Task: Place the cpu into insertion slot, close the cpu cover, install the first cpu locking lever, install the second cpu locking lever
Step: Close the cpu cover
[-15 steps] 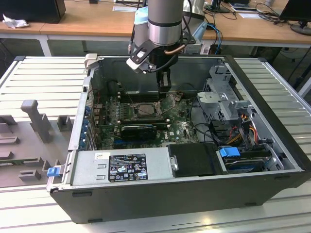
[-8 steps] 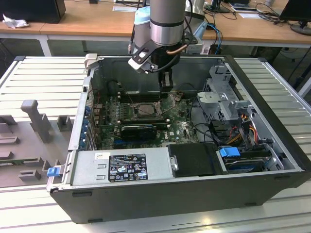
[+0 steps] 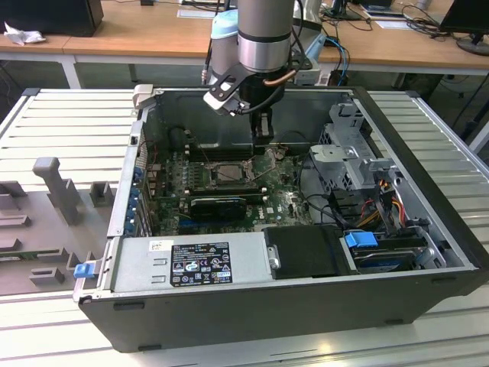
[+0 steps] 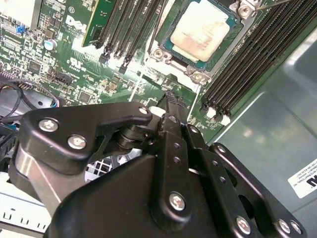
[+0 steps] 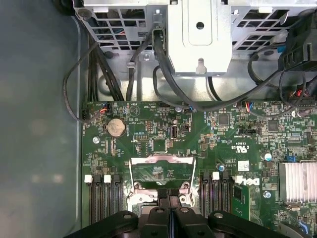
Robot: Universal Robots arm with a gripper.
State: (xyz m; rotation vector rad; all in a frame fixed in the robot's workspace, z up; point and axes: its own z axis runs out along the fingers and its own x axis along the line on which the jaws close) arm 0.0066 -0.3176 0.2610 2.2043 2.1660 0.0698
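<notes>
End effector (image 4: 171, 96) pinched shut, nothing in it, tips just beside the insertion slot (image 4: 197, 74), and the cpu (image 4: 200, 29) is sitting in there. The cpu cover (image 5: 162, 160) frame is close ahead. The danger: an off-line push skids onto the memory slots (image 4: 255, 62) or knocks the chip askew.
</notes>
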